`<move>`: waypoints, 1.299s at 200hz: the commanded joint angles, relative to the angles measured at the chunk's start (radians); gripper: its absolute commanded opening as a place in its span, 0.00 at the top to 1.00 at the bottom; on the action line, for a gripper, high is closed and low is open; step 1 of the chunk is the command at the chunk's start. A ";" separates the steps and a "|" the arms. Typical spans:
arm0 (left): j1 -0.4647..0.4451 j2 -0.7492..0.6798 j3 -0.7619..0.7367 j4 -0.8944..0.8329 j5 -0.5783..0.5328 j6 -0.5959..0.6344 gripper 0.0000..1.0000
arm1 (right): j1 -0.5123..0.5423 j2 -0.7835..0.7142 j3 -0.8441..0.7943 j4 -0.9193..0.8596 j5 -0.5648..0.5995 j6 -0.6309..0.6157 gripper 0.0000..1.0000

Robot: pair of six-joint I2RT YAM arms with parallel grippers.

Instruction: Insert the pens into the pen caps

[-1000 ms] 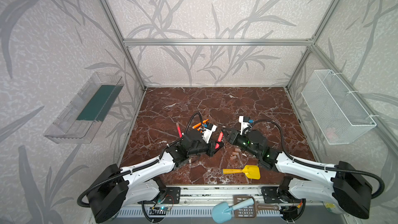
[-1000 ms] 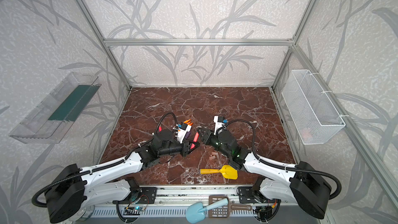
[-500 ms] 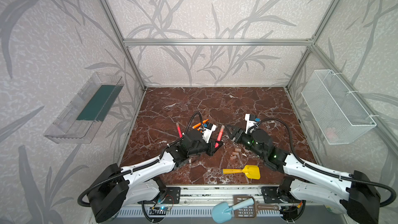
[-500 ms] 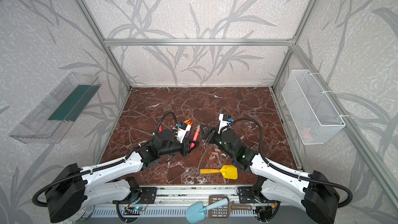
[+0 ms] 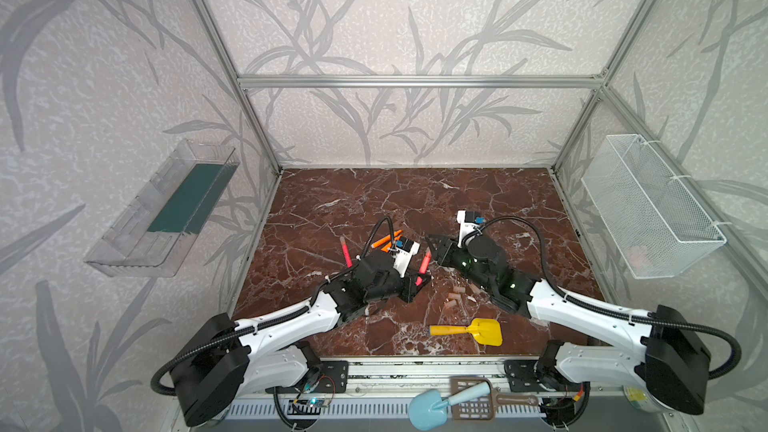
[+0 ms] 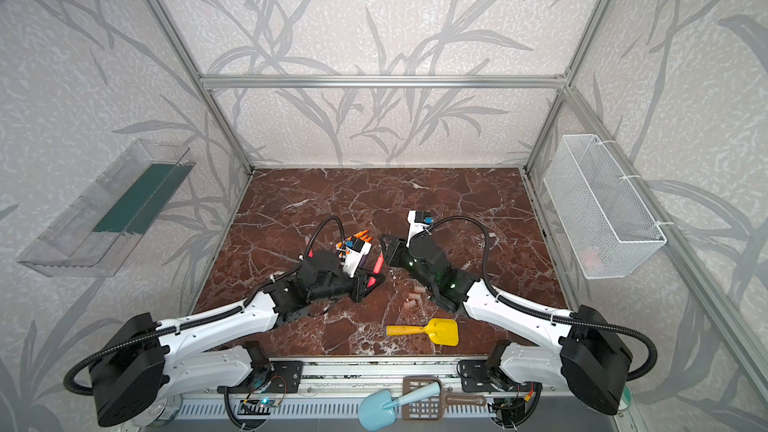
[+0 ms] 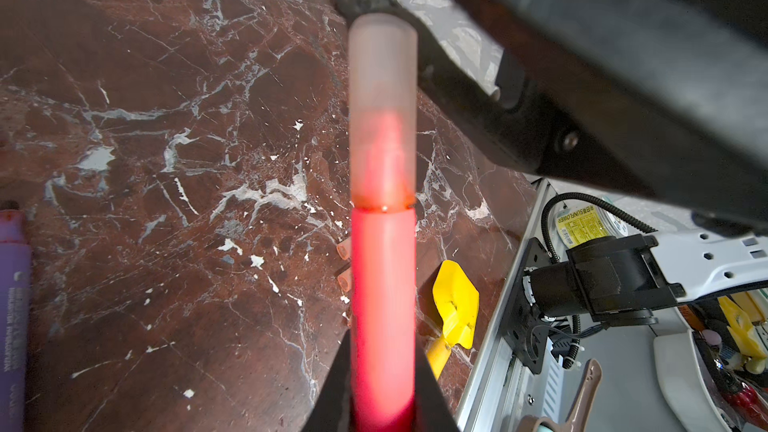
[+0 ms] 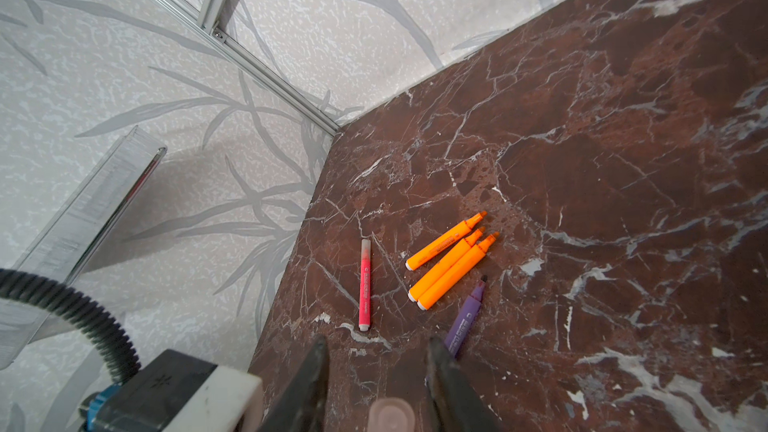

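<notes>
My left gripper (image 7: 382, 347) is shut on a pink-red pen (image 7: 382, 284) that points up and away, with a translucent pen cap (image 7: 382, 97) seated over its tip. In both top views this pen (image 5: 424, 261) (image 6: 378, 263) stands mid-table. The right gripper (image 8: 377, 342) (image 5: 432, 243) is open just past the cap's end (image 8: 390, 413), not touching it. Behind lie a capped pink-red pen (image 8: 365, 284), three orange pens (image 8: 449, 259) and a purple pen (image 8: 465, 322), uncapped. Loose caps (image 5: 454, 297) (image 6: 414, 297) lie under the right arm.
A yellow toy shovel (image 5: 469, 331) (image 6: 428, 331) lies near the front edge. A clear shelf (image 5: 166, 209) hangs on the left wall and a white mesh basket (image 5: 648, 205) on the right wall. A blue scoop (image 5: 432, 407) lies off the table in front.
The right gripper has stayed open and drawn back a little toward the far side. The left arm and its pen have stayed in place.
</notes>
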State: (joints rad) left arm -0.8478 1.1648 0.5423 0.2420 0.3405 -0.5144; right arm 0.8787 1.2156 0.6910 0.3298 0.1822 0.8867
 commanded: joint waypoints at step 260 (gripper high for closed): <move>0.102 -0.101 -0.024 -0.047 -0.149 -0.042 1.00 | 0.220 0.147 -0.096 0.184 -0.068 0.082 1.00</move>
State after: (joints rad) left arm -0.8139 1.1061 0.5095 0.1284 0.3325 -0.5156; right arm 0.9886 1.3399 0.6323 0.5030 0.2203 0.9604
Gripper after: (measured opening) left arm 0.168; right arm 0.173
